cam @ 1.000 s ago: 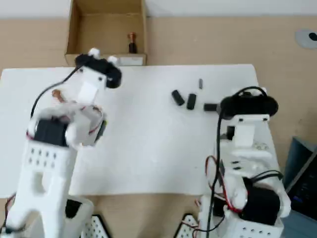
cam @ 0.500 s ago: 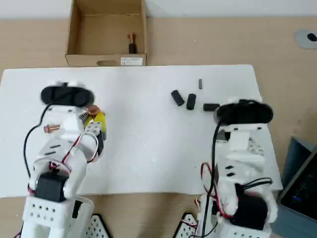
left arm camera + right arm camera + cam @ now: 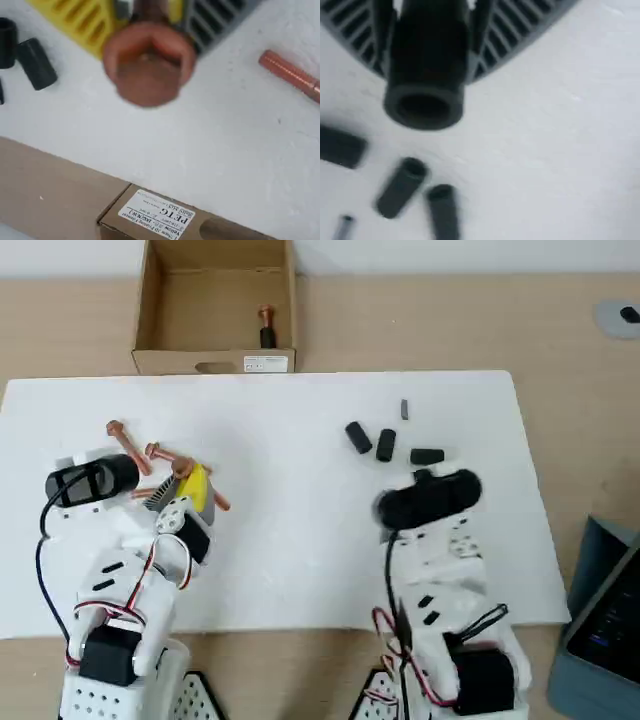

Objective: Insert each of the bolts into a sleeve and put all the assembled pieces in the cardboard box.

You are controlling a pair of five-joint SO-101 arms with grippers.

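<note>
One cardboard box (image 3: 200, 310), and one assembled piece (image 3: 266, 326) sitting inside it. Sleeves now: three loose sleeves (image 3: 386, 445) on the mat, plus one held sleeve (image 3: 425, 65), so that's four. One thin dark pin (image 3: 404, 410). Copper bolts (image 3: 122, 443): at least three, counting the held bolt (image 3: 148, 65). They overlap, so the exact number is unclear.

Copper bolts (image 3: 127, 447), black sleeves (image 3: 385, 444), assembled piece (image 3: 266, 326) in box (image 3: 180, 361)

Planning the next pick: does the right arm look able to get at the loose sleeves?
Likely within reach: the loose sleeves lie just ahead on bare mat. But the right gripper is shut on a sleeve, so probably not now.
</note>
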